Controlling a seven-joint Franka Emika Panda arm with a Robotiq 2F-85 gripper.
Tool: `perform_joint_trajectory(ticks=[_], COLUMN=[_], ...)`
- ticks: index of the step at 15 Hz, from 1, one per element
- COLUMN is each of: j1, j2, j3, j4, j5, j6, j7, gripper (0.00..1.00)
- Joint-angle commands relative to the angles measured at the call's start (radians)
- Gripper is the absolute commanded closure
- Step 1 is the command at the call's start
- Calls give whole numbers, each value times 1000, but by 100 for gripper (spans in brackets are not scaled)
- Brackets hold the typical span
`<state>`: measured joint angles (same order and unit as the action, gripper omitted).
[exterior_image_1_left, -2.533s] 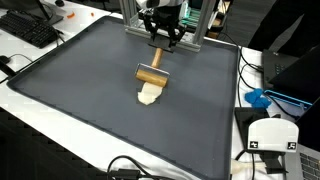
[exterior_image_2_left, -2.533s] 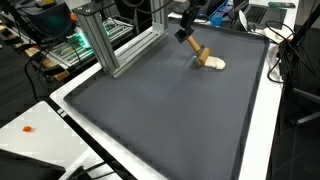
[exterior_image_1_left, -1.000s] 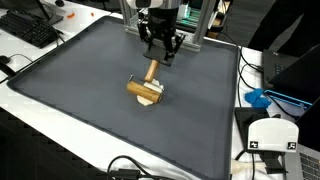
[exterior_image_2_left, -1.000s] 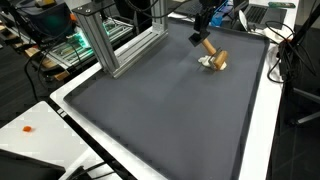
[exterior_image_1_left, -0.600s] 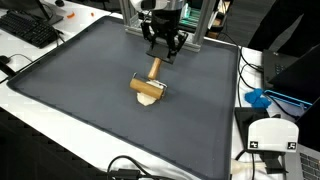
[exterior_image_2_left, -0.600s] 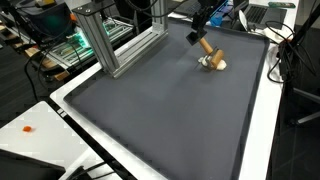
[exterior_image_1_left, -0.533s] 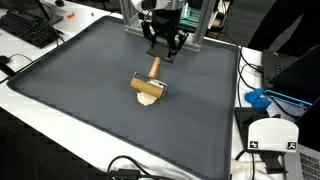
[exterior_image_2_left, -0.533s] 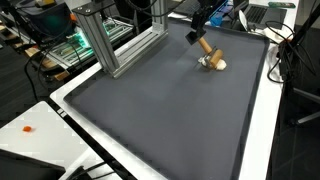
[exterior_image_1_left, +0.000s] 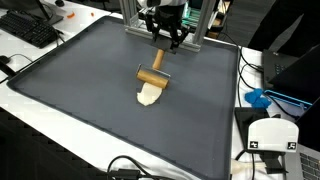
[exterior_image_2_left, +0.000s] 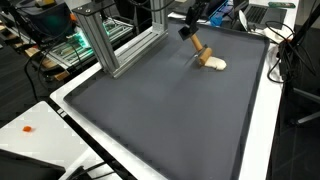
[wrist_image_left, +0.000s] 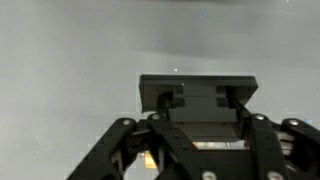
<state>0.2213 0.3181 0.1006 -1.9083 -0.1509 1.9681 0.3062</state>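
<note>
A wooden dough roller with a round barrel and a thin handle slants down from my gripper (exterior_image_1_left: 163, 40). My gripper is shut on the top of its handle. The roller's barrel hangs just beyond a pale beige lump of dough (exterior_image_1_left: 149, 96) on the dark grey mat (exterior_image_1_left: 80, 80); I cannot tell whether they touch. Both exterior views show the gripper (exterior_image_2_left: 187, 29), the roller (exterior_image_2_left: 199, 50) and the dough (exterior_image_2_left: 214, 64). In the wrist view the fingers and a dark block between them fill the lower middle of the picture over a grey surface.
An aluminium frame (exterior_image_2_left: 100, 40) stands at the mat's (exterior_image_2_left: 160, 110) far side behind the gripper. A keyboard (exterior_image_1_left: 30, 28) lies on the white table beside the mat. A blue object (exterior_image_1_left: 258, 98) and a white device (exterior_image_1_left: 270, 135) sit off the mat's other side, with cables.
The gripper has drawn back toward the frame with the roller. The roller's barrel, which lay on the dough a second ago, has come off it to the far side.
</note>
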Motion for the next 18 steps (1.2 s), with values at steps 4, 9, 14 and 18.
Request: perform_joint_trajectory(ticks=[4,9,14,18], j1=[-10,-18,-19,-18], j2=[-16,0,24,46], j3=[6,-1,-8,-16], j4=[3,16,31,44], j5=[20,33,39,41], j6=[-67,31,94,129], j7=[-34,2,25,56], gripper=[64,64,64,64])
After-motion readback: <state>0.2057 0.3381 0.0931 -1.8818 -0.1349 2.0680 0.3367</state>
